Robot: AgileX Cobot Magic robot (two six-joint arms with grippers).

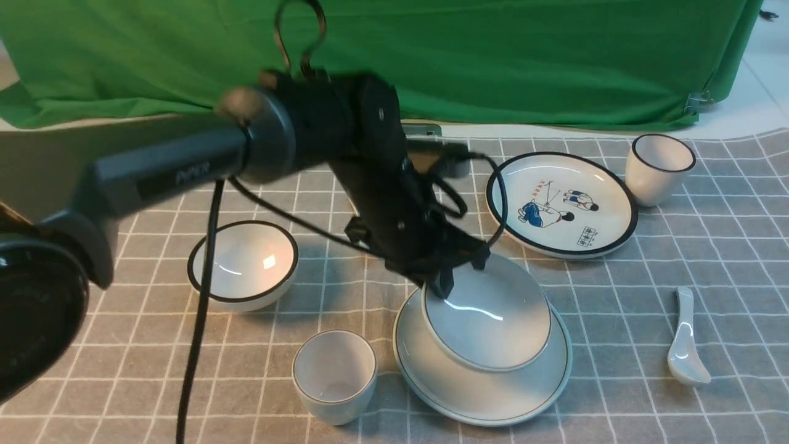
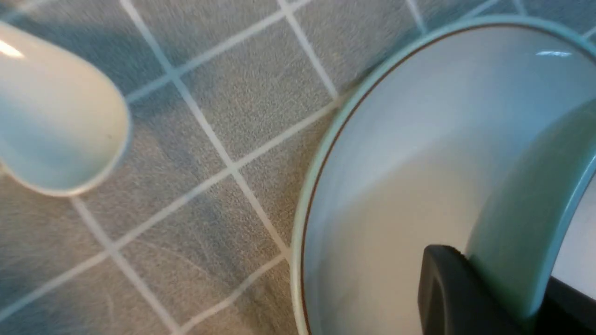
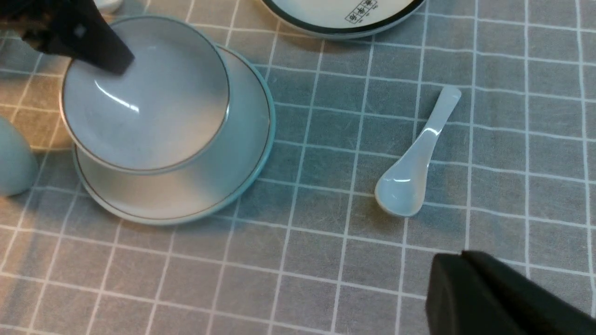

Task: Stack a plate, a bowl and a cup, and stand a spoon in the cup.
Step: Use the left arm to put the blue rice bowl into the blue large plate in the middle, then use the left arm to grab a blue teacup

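Front view: left fingers (image 1: 441, 285) pinch bowl (image 1: 493, 320) on plate (image 1: 481, 401); right fingers (image 3: 465, 302) out of view.

Black left tool (image 1: 445, 283), grey arm (image 1: 172, 176), looping cable (image 1: 197, 320)

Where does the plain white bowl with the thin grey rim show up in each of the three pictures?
Front view: the bowl sits low, right of centre, on the plate.
Left wrist view: only its curved wall, at the right edge.
Right wrist view: upper left.
Shared landmark: the plate beneath it, in all three.
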